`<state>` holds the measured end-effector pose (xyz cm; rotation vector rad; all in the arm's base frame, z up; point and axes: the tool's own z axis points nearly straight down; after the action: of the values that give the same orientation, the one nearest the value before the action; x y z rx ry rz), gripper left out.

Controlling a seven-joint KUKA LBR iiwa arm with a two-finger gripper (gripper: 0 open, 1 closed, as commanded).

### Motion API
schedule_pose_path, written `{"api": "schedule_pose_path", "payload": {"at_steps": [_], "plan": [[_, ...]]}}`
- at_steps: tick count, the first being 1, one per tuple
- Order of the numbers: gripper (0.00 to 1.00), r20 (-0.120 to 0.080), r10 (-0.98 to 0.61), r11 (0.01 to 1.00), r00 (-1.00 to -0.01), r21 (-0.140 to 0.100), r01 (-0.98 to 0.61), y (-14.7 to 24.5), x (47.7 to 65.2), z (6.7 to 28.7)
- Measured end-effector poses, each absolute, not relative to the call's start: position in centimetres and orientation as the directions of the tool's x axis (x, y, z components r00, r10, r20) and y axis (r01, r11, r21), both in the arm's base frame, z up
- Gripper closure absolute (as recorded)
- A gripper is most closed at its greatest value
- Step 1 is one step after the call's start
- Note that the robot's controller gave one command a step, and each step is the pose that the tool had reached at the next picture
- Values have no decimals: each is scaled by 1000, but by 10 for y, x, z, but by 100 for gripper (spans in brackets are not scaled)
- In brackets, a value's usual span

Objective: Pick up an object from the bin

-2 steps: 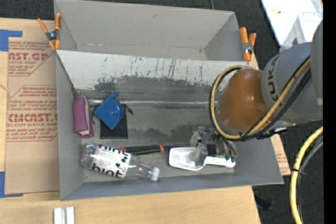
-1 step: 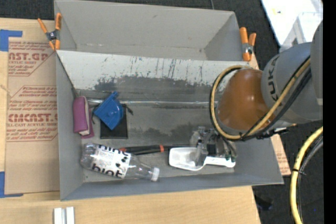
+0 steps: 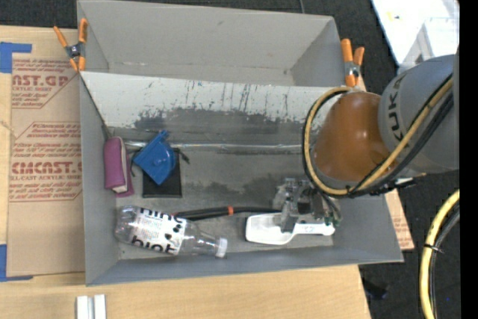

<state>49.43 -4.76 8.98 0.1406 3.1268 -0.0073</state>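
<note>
My gripper (image 3: 290,218) hangs low at the bin's front right, its fingers down on a flat white object (image 3: 270,229) that lies on the floor there. Whether the fingers hold that white piece cannot be made out. A thin black stick with an orange band (image 3: 216,213) lies just left of the gripper, pointing toward it. A clear plastic bottle with black lettering (image 3: 166,231) lies on its side along the front wall, to the left of the white object.
A blue crumpled item (image 3: 155,158) rests on a black square pad (image 3: 163,181) at the left of the bin. A mauve oblong block (image 3: 114,163) stands against the left wall. The arm's orange cover and looped cables overhang the bin's right side.
</note>
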Motion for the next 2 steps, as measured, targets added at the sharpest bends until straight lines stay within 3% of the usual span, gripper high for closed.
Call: {"api": "schedule_pose_path", "payload": {"at_steps": [2], "plan": [[100,-13,89,996,-996,-4,90,-47,494,111]]}}
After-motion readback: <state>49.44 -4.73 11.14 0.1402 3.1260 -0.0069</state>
